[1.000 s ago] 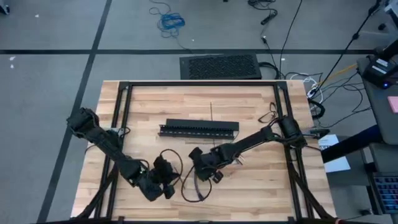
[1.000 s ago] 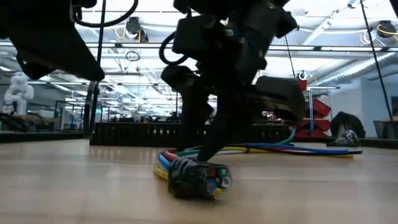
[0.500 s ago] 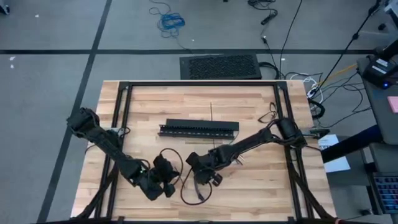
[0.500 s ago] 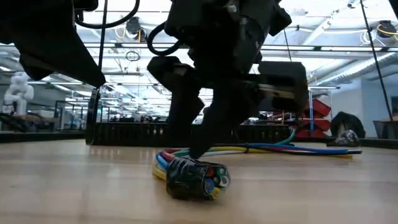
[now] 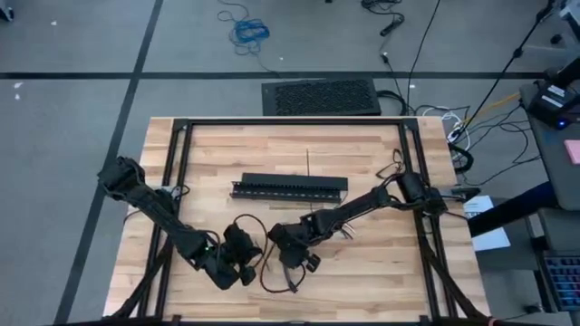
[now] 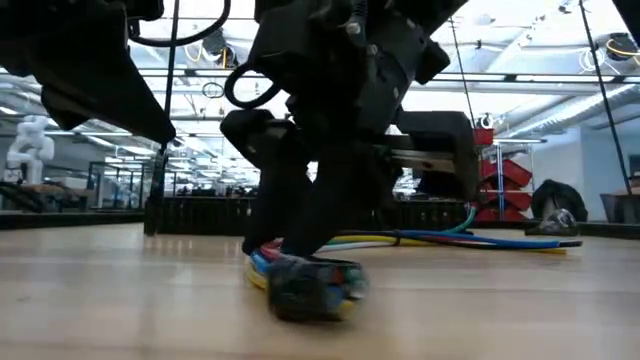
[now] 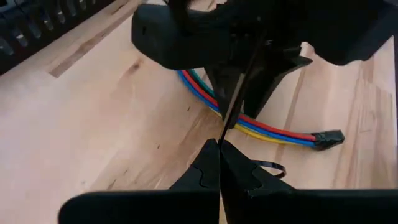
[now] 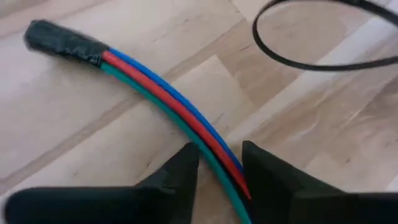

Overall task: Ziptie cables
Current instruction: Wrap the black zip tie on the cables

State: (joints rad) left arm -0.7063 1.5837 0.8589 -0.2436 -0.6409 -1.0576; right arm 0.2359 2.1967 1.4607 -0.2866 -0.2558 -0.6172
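table point(image 5: 362, 272): light wood butcher-block, black frame rails down the left and right sides.
black slotted bar point(image 5: 290, 187): lies crosswise at table middle, far of both grippers, untouched.
right arm: reaches from the right edge toward near centre.
left arm: comes from the left edge down to the near-left.
right gripper point(image 8: 219, 167): low over the wood at near centre, fingers parted with the cables running between them, not clamped.
left gripper point(image 7: 219, 163): just left of the right gripper, fingers pressed together on a ziptie.
cables point(image 8: 168, 102): red, blue, green, yellow bundle flat on the table near centre, one end wrapped in black.
ziptie point(image 7: 231, 99): thin dark strip rising from the left fingertips.
second ziptie point(image 8: 311, 59): loose loop on the wood beside the cables.
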